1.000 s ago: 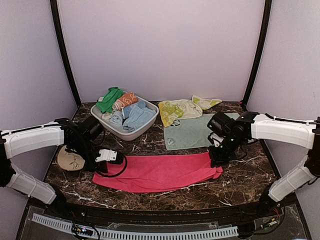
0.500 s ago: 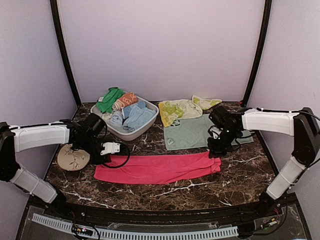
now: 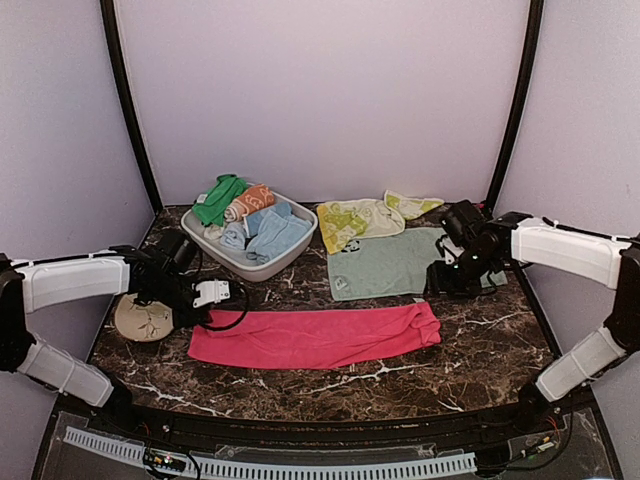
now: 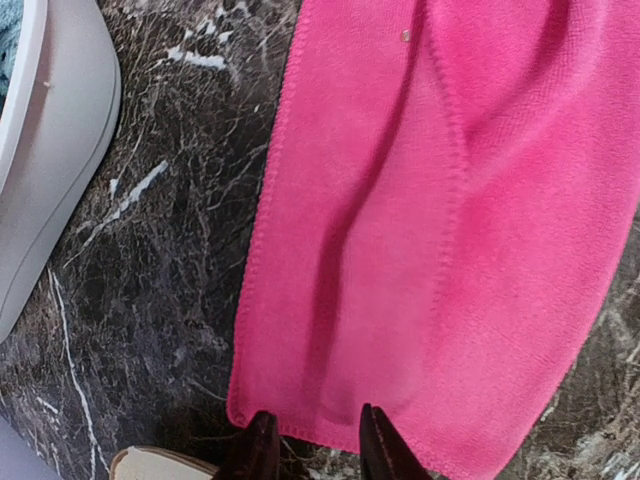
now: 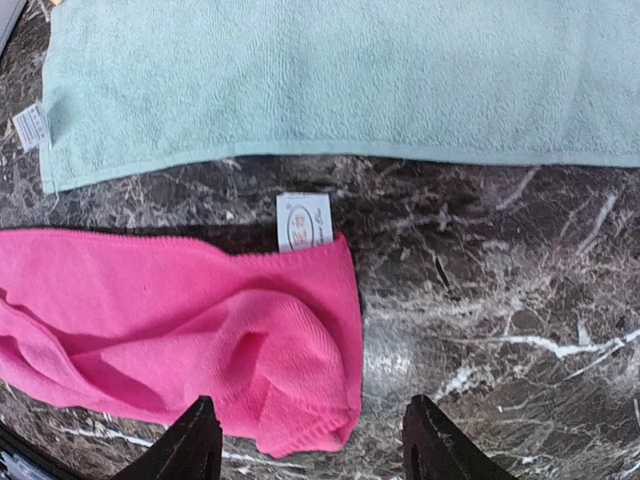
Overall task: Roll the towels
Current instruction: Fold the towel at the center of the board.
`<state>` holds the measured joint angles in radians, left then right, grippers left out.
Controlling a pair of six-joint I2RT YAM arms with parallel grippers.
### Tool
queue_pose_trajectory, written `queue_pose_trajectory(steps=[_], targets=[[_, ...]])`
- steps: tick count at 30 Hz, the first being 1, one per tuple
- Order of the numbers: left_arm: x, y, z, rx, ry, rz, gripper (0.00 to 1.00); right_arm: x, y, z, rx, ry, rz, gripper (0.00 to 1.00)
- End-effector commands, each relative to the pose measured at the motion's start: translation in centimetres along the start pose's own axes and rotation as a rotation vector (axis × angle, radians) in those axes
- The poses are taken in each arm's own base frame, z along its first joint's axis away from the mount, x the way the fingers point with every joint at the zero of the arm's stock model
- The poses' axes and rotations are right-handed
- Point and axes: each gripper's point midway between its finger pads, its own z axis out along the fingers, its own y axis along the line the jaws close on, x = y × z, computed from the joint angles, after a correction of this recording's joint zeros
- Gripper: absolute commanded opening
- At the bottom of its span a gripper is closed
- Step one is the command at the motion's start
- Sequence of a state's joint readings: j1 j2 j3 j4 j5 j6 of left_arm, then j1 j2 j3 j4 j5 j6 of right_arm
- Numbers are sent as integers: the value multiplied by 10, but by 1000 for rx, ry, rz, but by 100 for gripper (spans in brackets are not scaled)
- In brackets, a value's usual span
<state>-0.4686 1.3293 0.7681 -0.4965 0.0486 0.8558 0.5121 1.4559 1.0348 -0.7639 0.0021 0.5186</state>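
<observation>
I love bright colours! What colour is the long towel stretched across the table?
The long soft cloth towel is plain hot pink, clearest in the top external view.

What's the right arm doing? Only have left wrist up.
Observer: The right gripper is open over the pink towel, at its right end, holding nothing.
Operator: Towel rolled at all?
Observer: No. It lies stretched out across the table; the right end is rumpled, with a white label showing.
Operator: Other towels?
Observer: The mint towel lies flat just behind that end, with the yellow towel crumpled at its far edge.
</observation>
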Motion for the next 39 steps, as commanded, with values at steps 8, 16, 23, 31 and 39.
queue_pose_trajectory(steps=[8, 16, 23, 31, 39], targets=[[-7, -51, -4, 142, -85, -40, 34, 79, -6, 12, -12, 73, 30, 60], [14, -22, 20, -41, 7, -53, 25, 50, 6, 18, 58, -1, -30, 54], [11, -39, -7, 55, -51, -57, 30, 19, 16, -8, 79, -105, -128, 52], [-1, -62, -17, 194, -111, -6, 36, 25, 21, -6, 111, -92, -200, 52], [-3, -37, 11, 125, -49, 32, 36, 28, 30, -7, 106, -104, -226, 51]])
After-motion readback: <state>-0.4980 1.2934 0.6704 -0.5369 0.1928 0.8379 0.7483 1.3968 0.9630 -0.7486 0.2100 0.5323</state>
